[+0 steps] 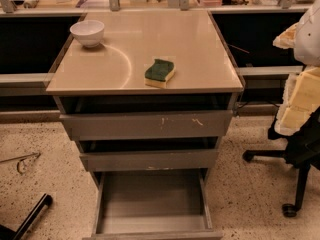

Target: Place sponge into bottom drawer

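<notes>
Camera view: the sponge (160, 73) lies green side up near the front edge of the cabinet top (150, 39) — well apart from the white bowl (87, 32). Below, the bottom drawer (152, 199) stands pulled out. The gripper is at the right edge of the frame — it is open.

Warm dim light, glare across tabletop (165, 34)

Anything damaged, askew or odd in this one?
The top drawer has pale scratches right of centre. The sponge lies skewed on the cabinet top, near its front edge. The bottom drawer stands pulled far out, the middle drawer barely ajar. The gripper is in view at the right edge.
</notes>
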You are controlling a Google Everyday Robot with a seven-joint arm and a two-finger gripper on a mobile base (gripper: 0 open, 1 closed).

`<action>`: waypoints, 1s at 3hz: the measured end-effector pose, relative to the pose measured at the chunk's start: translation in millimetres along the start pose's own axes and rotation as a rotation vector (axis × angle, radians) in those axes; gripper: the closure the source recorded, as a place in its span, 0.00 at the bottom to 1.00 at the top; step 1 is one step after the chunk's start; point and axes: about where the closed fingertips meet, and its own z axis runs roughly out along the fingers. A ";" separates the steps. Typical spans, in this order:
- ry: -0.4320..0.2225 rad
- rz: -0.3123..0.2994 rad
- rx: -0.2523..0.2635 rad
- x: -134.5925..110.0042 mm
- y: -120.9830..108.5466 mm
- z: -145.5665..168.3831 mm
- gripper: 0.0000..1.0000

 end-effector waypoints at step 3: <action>-0.102 0.024 -0.006 -29.0 -9.7 38.4 0.00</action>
